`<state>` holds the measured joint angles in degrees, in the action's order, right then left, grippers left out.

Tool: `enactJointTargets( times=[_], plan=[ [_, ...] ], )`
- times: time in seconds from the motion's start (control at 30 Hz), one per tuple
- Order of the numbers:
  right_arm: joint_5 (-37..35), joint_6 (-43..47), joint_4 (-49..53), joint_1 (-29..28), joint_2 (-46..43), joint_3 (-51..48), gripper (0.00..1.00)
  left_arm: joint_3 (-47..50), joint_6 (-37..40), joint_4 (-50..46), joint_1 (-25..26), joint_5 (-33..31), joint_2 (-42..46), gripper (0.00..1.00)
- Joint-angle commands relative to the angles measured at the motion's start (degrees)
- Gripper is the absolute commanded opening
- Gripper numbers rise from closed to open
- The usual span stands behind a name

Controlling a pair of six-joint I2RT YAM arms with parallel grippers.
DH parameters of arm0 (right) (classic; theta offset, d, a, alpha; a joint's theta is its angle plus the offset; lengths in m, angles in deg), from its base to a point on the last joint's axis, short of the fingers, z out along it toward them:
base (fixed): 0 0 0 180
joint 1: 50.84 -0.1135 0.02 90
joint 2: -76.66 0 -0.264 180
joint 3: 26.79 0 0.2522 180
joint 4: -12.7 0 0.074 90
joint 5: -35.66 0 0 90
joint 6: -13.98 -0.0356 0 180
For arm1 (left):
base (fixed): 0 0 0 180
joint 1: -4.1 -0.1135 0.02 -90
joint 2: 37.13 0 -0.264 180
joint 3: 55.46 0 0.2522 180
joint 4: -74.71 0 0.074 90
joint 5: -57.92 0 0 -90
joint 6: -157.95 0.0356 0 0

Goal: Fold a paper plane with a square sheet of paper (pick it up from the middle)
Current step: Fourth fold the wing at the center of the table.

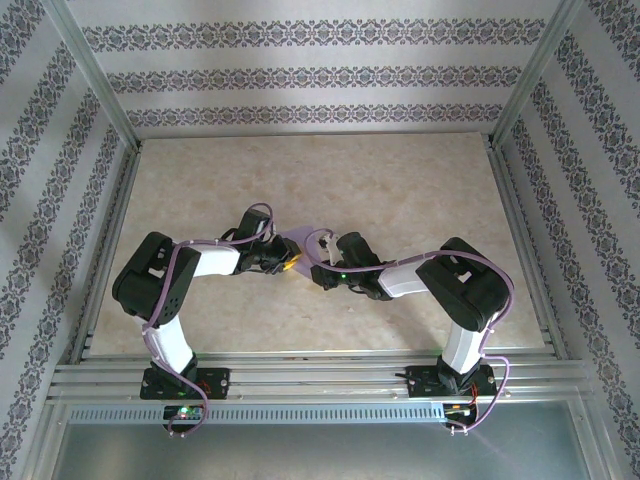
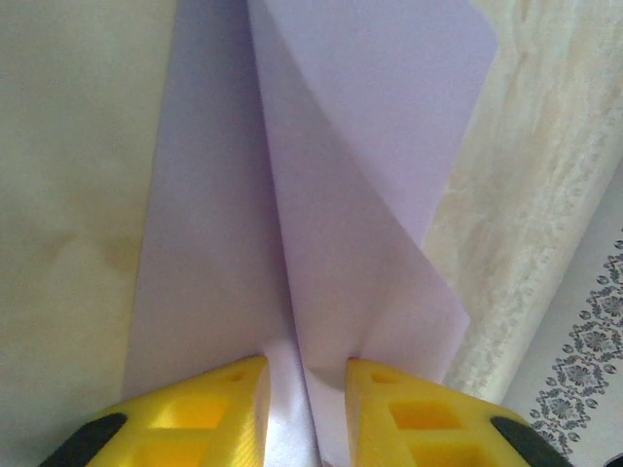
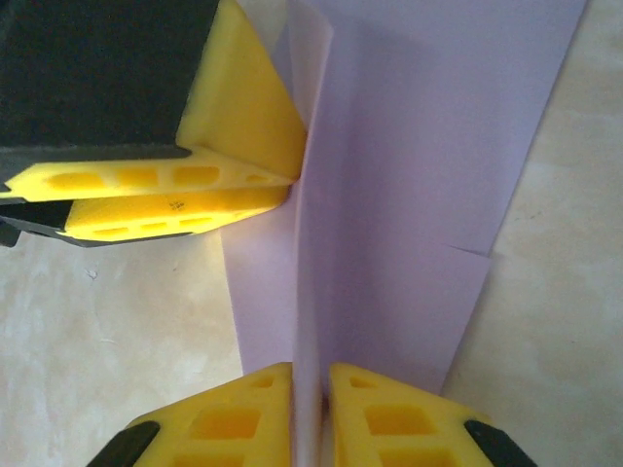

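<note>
Both arms reach in from the near edge of the tabletop (image 1: pixel 400 190) and meet about its middle, their wrists almost nose to nose. Between them sits the sheet of paper (image 3: pixel 419 175), pale lavender and matte. It does not lie flat. A long crease runs down it and one side stands up off the surface like a low ridge. From overhead a good part of it shows, beyond the two grippers and between them.

The left gripper (image 2: pixel 307 413) has its yellow fingers (image 2: pixel 238 413) drawn in close, with the crease running straight between them. On one side of the crease the paper lies flat, and on the other a flap lifts and curls away toward the marbled surface. Seen from the other arm's camera, those same fingers come in from the side and their tips nearly meet right at the raised fold. I read that as a grip not yet closed on the paper.

The right gripper (image 3: pixel 311 409) comes at the sheet from the opposite end. Its two yellow fingers stand very near each other, and the upright ridge of paper stands in the thin slot between them, but it too is slightly open around the fold. A short crease mark shows on the flat part just beside it, near the sheet's edge.

Patterned wallpaper (image 1: pixel 300 75) lines the enclosure behind and to both sides.
</note>
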<state>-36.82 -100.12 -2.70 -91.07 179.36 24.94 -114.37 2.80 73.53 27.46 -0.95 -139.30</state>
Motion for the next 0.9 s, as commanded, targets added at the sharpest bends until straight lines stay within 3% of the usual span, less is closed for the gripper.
enactJointTargets(
  times=[0.0,0.4,0.87],
  plan=[
    [0.9,-0.7,2.0,0.7,0.1,0.3,0.21,0.4,-0.1,0.6,0.9,-0.3,-0.9,0.29],
    [-1.4,-1.8,11.2,0.4,-2.7,4.0,0.29,-0.2,2.0,-4.6,1.0,-1.2,-0.9,0.36],
    [-4.6,-3.2,16.2,-0.2,-0.2,7.4,0.25,-1.5,3.8,-7.8,1.6,-1.4,-1.3,0.43]
  ],
)
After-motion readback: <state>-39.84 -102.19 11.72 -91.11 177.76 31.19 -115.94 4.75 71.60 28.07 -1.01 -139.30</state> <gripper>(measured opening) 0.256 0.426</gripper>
